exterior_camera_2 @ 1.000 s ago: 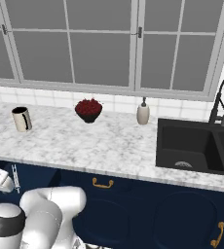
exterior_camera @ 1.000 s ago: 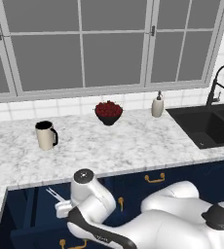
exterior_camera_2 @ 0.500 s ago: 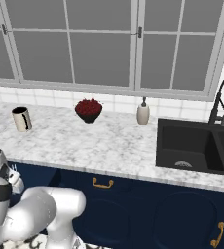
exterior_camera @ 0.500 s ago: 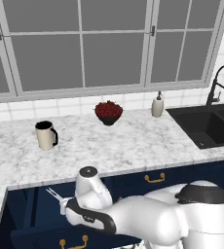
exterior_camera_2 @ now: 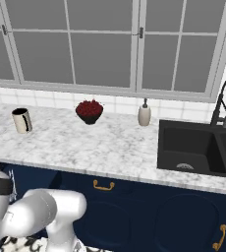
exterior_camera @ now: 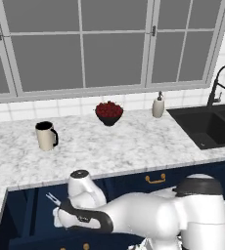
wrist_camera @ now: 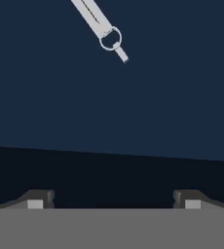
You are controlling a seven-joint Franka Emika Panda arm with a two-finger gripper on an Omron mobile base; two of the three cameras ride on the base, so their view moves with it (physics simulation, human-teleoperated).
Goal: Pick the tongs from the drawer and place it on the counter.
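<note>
The tongs [wrist_camera: 98, 23] lie on the dark navy floor of the open drawer [wrist_camera: 172, 87]. In the hand view their joined end, with a small ring, shows at the top. My gripper [wrist_camera: 114, 200] is open, its two fingertips [wrist_camera: 40, 199] wide apart with nothing between them, and the tongs lie well ahead of them. In the left base view the tongs [exterior_camera: 51, 198] poke out as a thin grey V just left of my hand, inside the drawer [exterior_camera: 24, 212] below the counter [exterior_camera: 114, 144].
On the counter [exterior_camera_2: 105, 145] stand a cream mug [exterior_camera: 46, 135], a dark bowl of red fruit [exterior_camera: 108, 113] and a soap dispenser [exterior_camera: 158, 105]. A black sink [exterior_camera: 207, 128] with a faucet [exterior_camera: 221, 85] lies to the right. Navy cabinet fronts with gold handles [exterior_camera_2: 102, 185] run below.
My arm has folded lower over the open drawer, with the elbow swinging to the left. The tongs have moved slightly towards me as the drawer slid further open.
</note>
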